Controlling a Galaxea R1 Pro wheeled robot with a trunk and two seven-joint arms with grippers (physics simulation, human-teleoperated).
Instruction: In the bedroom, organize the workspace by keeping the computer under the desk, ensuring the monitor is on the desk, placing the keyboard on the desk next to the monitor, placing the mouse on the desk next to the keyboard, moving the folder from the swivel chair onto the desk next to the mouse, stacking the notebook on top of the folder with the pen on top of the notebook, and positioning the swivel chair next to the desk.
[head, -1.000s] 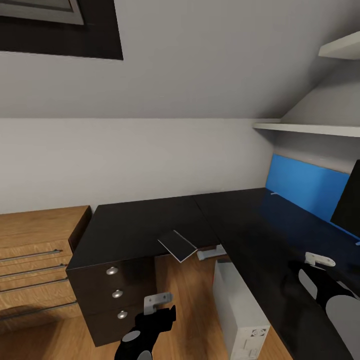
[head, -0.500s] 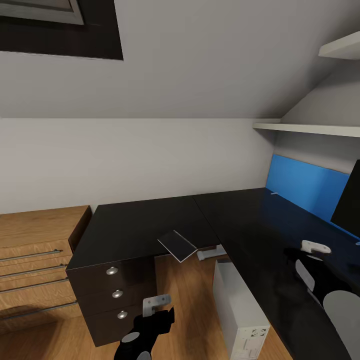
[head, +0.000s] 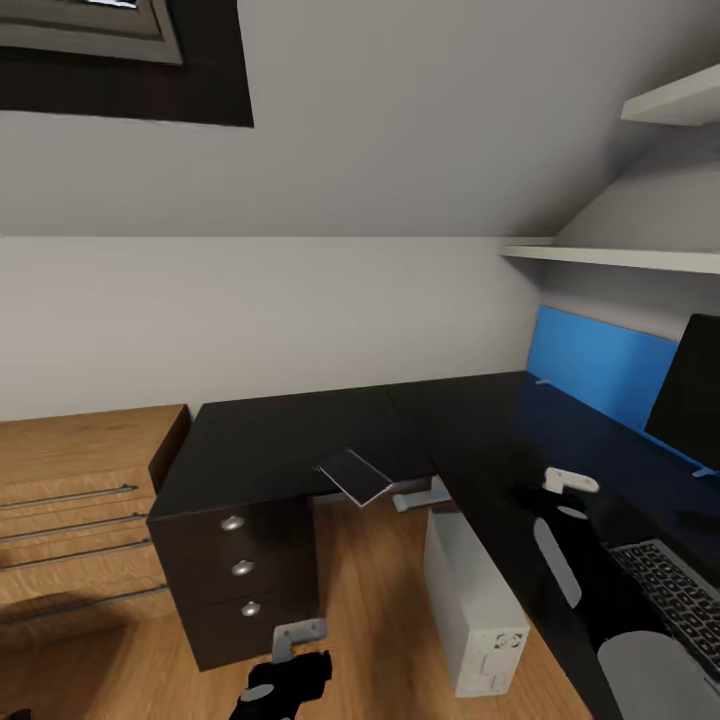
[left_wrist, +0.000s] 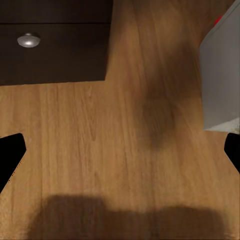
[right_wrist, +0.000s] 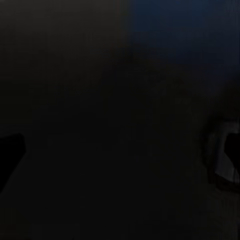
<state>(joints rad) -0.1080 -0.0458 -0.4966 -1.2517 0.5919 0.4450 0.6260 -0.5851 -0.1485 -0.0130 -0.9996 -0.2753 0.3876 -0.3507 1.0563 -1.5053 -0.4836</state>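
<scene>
Looking down from the head view, the long shiny black L-shaped desk (head: 300, 440) fills the middle. A thin dark flat notebook (head: 354, 475) with light edges lies at its inner edge, partly sticking out. The light grey boxy computer tower (head: 472, 600) stands on the wooden floor (head: 370, 600) under the desk. The wide black flat monitor (head: 690, 395) and dark keyboard with grey keys (head: 678, 598) sit on the desk. The right claw (head: 568, 482) hangs over the desktop; the left claw (head: 296, 640) hangs low by the black three-drawer unit (head: 240, 575).

From the left wrist view, the left claw's tips are wide apart over the floor, near the computer.

From the right wrist view, dark desktop shows, and the right claw's tips are apart.
</scene>
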